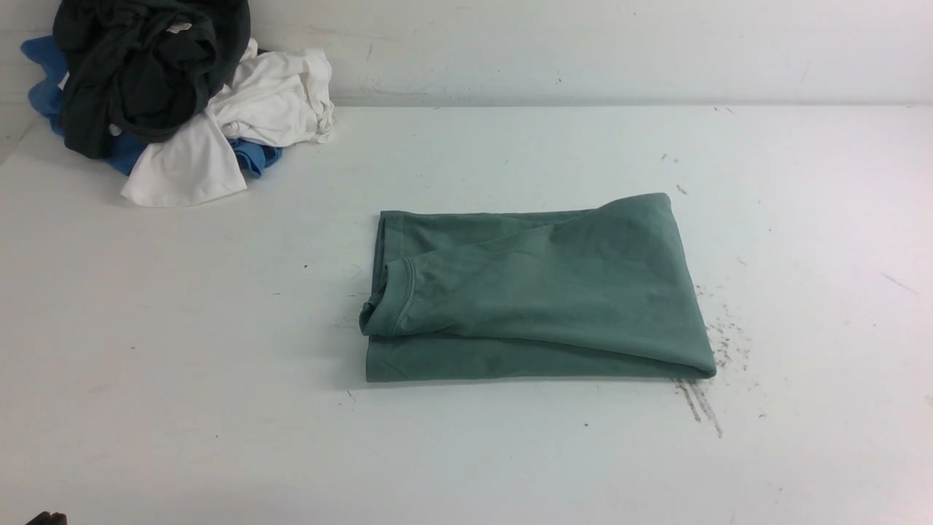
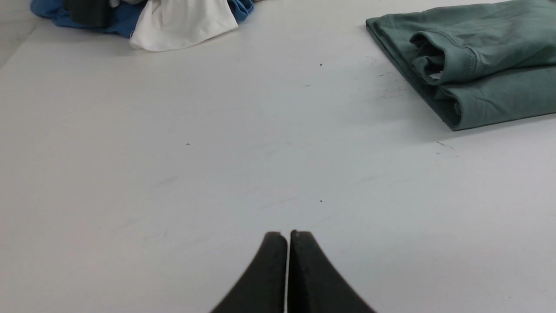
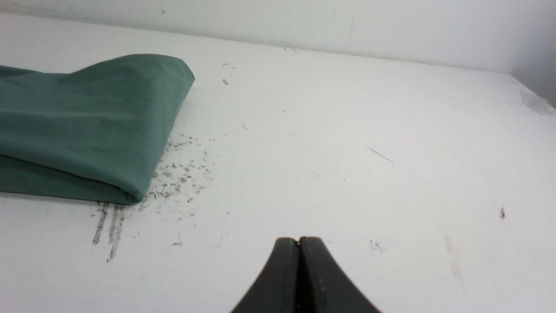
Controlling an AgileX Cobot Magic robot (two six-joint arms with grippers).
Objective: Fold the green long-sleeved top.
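Both hands are drawn back from the garment with nothing between their fingers. On the left wrist view, the left hand point(image 2: 288, 234) has its two black, curved fingers pressed together, only a hairline seam between them, hovering over bare counter. On the right wrist view, the right hand point(image 3: 299, 240) shows the same: its dark fingers meet tip to tip, empty, above the counter near a patch of dark scuff marks point(image 3: 182, 174). Neither hand touches any cloth.

The green long-sleeved cotton top point(image 1: 536, 288) lies folded into a compact rectangle near the middle of the white counter point(image 1: 466, 452). One sleeve is laid across the upper layer, its ribbed cuff point(image 1: 386, 302) ending at the left edge of the bundle, where the open cuff gapes slightly. The right edge is a soft rounded fold, sitting just beside the scuff marks and short dark streaks on the counter surface. From the left wrist view the stacked layers of the top point(image 2: 478, 65) can be seen at the cuff end, one above the other.

Well apart from it, in the far left corner of the counter against the white wall, sits a loose heap of other clothes: a dark grey garment point(image 1: 146, 65) on top, a white garment point(image 1: 240, 124) spilling forward, and blue fabric point(image 1: 44, 80) beneath.
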